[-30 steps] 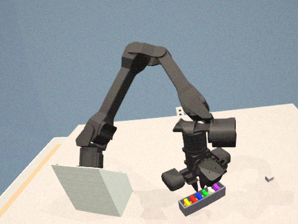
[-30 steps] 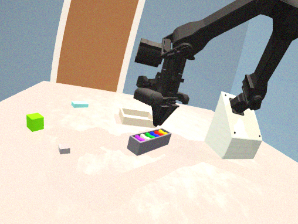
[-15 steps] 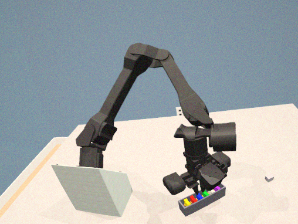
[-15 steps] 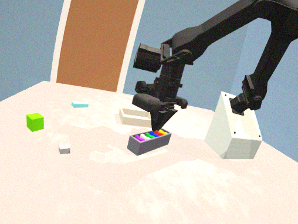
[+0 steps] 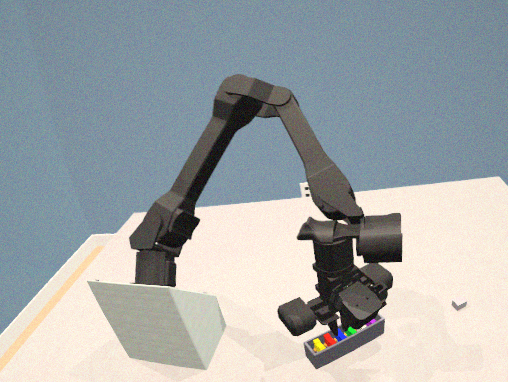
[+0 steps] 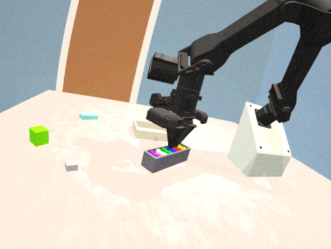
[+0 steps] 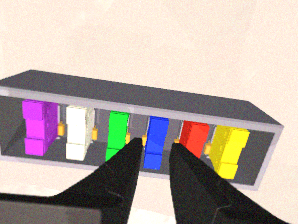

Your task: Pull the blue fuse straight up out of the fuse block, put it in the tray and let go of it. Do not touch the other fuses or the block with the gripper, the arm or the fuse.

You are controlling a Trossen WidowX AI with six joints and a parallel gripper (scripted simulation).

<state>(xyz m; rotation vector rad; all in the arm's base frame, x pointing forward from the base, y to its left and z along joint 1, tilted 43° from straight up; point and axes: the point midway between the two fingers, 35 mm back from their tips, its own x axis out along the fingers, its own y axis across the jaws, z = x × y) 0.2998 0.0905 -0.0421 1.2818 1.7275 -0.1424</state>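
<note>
Blue fuse (image 5: pixel 341 335) (image 6: pixel 171 149) (image 7: pixel 156 142): slim, stepped, bright blue, seated upright in dark gray fuse block, between green fuse (image 5: pixel 351 331) (image 6: pixel 165 150) (image 7: pixel 118 131) and red fuse (image 5: pixel 329 340) (image 6: pixel 177 149) (image 7: pixel 194 138). Tray (image 6: pixel 148 133): cream, rectangular, raised walls, flat on tabletop near block.
</note>
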